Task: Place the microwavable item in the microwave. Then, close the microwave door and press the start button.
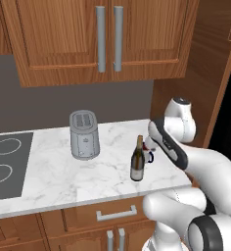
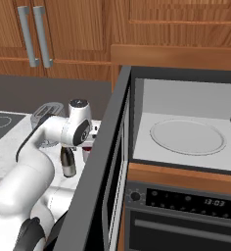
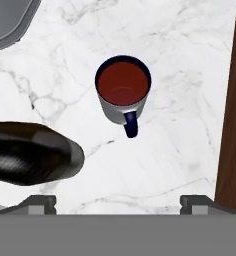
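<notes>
Marble-patterned white countertop (image 1: 54,176) is carrying everything loose in the scene, running from the grey cooktop (image 1: 5,164) at its left end to the wooden side panel at its right. Past that panel, the wide black built-in microwave (image 2: 186,122) is showing its light grey inside and round glass turntable (image 2: 187,137), and its large black door with the grey-framed window (image 2: 105,181) is standing swung wide open. A silver two-slot toaster (image 1: 83,134) is sitting near the back edge of the countertop, about midway along. A dark wine bottle (image 1: 138,160) is standing upright toward the right end, closer to the front edge. The small white mug with a dark blue handle and reddish inside (image 3: 123,92) is resting upright just beside the bottle, probably not touching it. The two-finger gripper (image 3: 119,202) is hovering above the mug, fingertips spread wide, grasping nothing.
</notes>
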